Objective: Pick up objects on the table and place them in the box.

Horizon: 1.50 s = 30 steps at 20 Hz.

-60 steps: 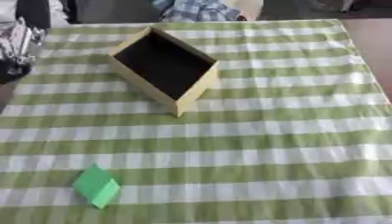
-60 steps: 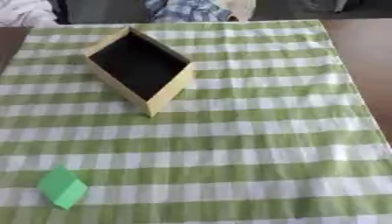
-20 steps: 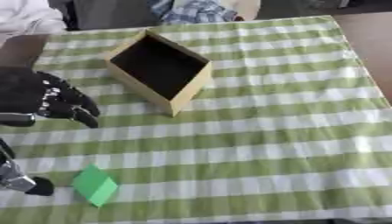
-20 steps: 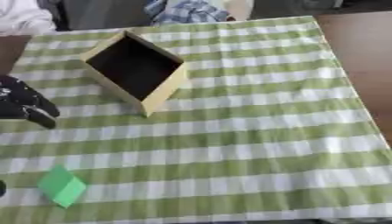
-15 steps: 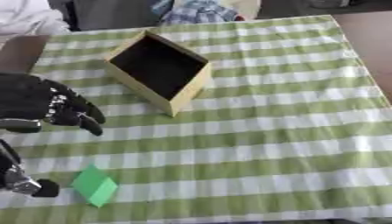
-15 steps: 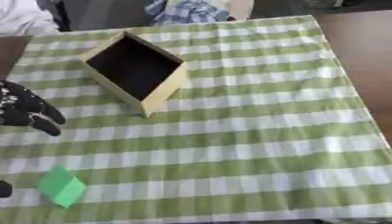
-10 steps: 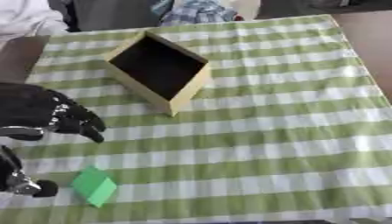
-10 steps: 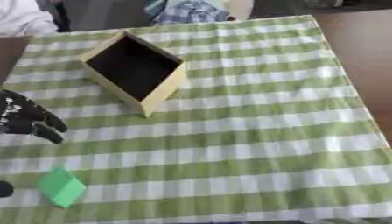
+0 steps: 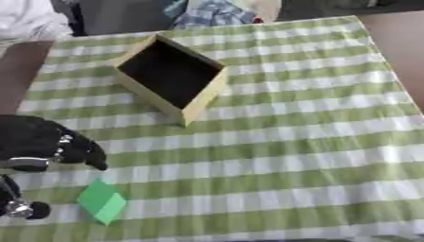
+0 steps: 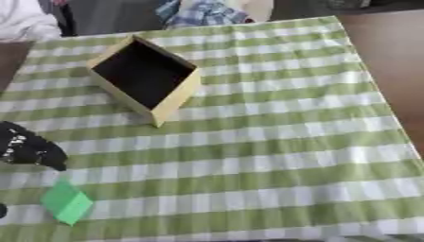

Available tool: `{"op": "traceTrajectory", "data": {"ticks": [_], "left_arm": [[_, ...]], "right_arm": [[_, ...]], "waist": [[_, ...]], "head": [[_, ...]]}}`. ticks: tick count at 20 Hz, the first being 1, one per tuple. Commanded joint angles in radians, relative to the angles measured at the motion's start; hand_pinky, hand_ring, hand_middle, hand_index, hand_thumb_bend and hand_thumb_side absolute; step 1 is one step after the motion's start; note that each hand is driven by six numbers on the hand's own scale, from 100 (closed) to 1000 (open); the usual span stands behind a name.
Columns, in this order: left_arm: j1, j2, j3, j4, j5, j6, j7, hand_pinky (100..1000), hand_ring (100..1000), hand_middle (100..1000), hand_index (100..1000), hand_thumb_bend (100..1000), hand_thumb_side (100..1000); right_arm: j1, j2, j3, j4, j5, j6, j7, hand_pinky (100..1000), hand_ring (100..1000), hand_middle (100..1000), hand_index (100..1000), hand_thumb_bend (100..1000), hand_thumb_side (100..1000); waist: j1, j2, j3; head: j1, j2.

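Just below and to the right of the left robot hand (image 9: 41,144) lies a green block (image 9: 102,201), flat on the green-and-white checked cloth (image 9: 281,142) that covers the worktop (image 9: 404,42). That robot hand comes in from the left edge, black, with its fingers (image 9: 89,153) curled downward and nothing visible between them; it hangs above the cloth, close to the block but apart from it. Lower still, at the left edge near the bottom corner, a black and silver piece of the same arm (image 9: 18,208) shows beside the block.

Farther away from the left robot hand, up and to its right, stands the open cardboard box (image 9: 172,78), set cornerwise to the cloth's stripes, with pale yellow-tan walls and a dark inside in which nothing can be made out. The box and the block are well apart, with the hand roughly between them on the left side.

Beyond the far edge of the cloth, a bit of blue plaid fabric (image 9: 214,12) shows. No right robot hand shows in either view.
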Motion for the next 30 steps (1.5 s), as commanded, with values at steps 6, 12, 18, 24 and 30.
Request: {"op": "traceTrajectory", "data": {"ticks": [6, 12, 18, 24, 30], "left_arm": [[0.002, 0.041, -0.015, -0.008, 0.034, 0.085, -0.038, 770, 848, 872, 934, 474, 100], [0.001, 0.025, -0.032, -0.008, -0.008, 0.147, -0.046, 757, 843, 874, 929, 496, 100], [-0.027, -0.009, -0.065, -0.008, -0.039, 0.188, -0.063, 740, 833, 867, 924, 504, 100], [-0.049, -0.046, -0.093, 0.003, -0.075, 0.223, -0.068, 720, 818, 856, 916, 498, 100], [-0.062, -0.079, -0.118, 0.025, -0.109, 0.234, -0.053, 704, 804, 843, 907, 486, 100]], "right_arm": [[-0.01, -0.027, -0.005, -0.015, 0.003, 0.001, 0.001, 589, 802, 731, 910, 100, 953], [-0.009, -0.021, -0.007, -0.015, 0.002, 0.002, 0.0, 586, 802, 730, 908, 100, 954], [-0.009, -0.015, -0.008, -0.015, 0.0, 0.003, 0.001, 584, 801, 727, 908, 100, 955], [-0.008, -0.007, -0.01, -0.015, -0.003, 0.004, 0.001, 582, 801, 725, 907, 100, 956], [-0.006, 0.002, -0.014, -0.015, -0.005, 0.007, 0.002, 579, 800, 723, 907, 100, 958]], "waist": [[0.001, -0.018, -0.002], [0.002, -0.017, -0.008], [0.002, -0.015, -0.015], [0.002, -0.013, -0.02], [0.003, -0.011, -0.023]], "head": [[-0.006, 0.008], [-0.004, 0.008], [-0.003, 0.011], [-0.002, 0.008], [0.001, 0.01]]}}
